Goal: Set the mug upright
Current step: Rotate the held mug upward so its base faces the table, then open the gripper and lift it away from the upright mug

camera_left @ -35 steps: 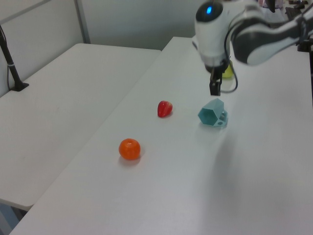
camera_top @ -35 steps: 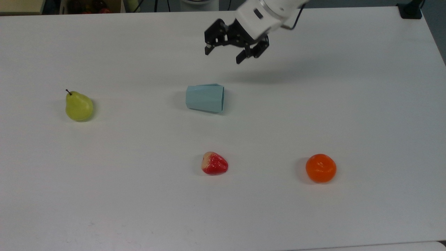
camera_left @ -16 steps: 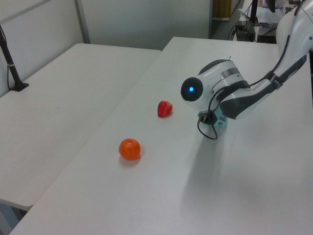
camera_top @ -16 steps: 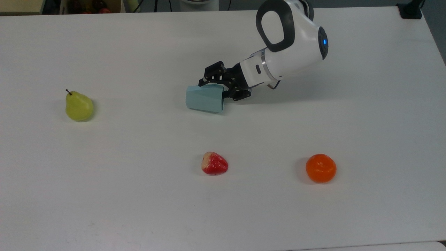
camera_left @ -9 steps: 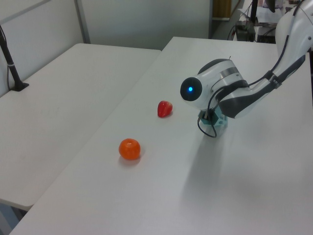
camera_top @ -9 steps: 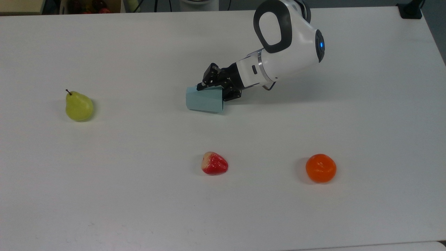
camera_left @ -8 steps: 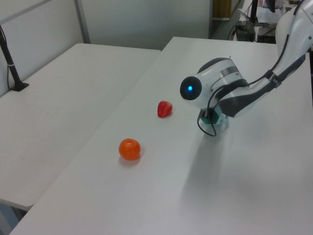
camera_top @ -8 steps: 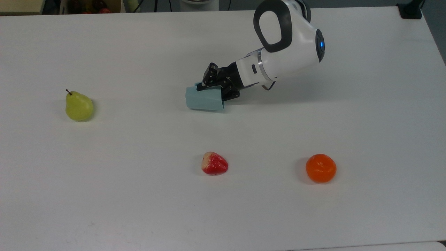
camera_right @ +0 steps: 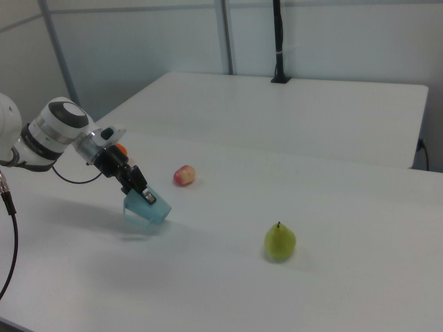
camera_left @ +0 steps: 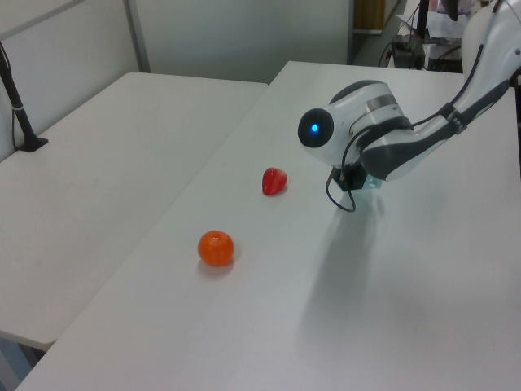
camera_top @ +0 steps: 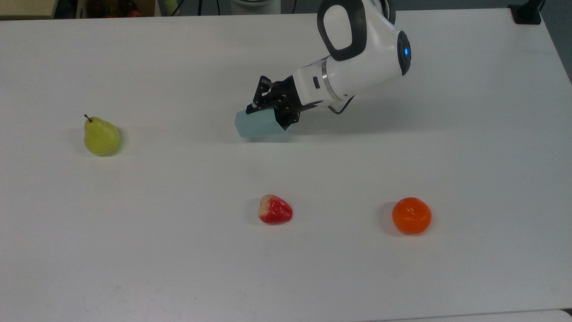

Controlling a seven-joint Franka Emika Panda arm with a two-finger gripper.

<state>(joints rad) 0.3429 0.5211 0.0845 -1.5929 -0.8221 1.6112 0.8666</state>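
Now the gripper [camera_top: 270,109] is pinching the mug [camera_top: 258,124] by its rim, tipped up off the table [camera_top: 134,250] in the right view. Next, I think, it should turn it open side up.

Matt faceted mug [camera_top: 259,124]; glossy white arm shell [camera_top: 357,67]; smooth matt table [camera_top: 134,250].

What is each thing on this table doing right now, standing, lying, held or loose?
mug: tilted, partly lifted, gripped at its rim.
gripper: shut on the mug's rim.
pear: loose on the table, stem up.
strawberry: lying loose.
orange: resting loose.
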